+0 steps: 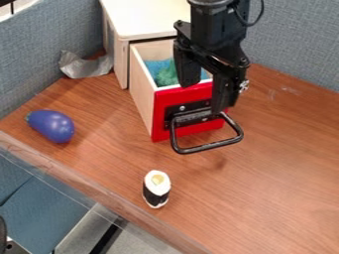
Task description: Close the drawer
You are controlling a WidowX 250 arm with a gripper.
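Observation:
The drawer stands pulled out of its pale wooden cabinet, with a red front panel and a black loop handle that sticks out toward the lower right. Inside it lie blue and green soft items. My black gripper hangs from the top over the drawer's front, fingers apart. One finger is above the drawer's front rim, and the other is in front of the red panel, above the handle. Whether either finger touches the drawer I cannot tell. Part of the drawer's right side is hidden behind the gripper.
A purple toy eggplant lies left of the drawer on the brown table. A toy sushi roll stands near the front edge. Crumpled grey material lies left of the cabinet. Grey-blue partitions border the back and left.

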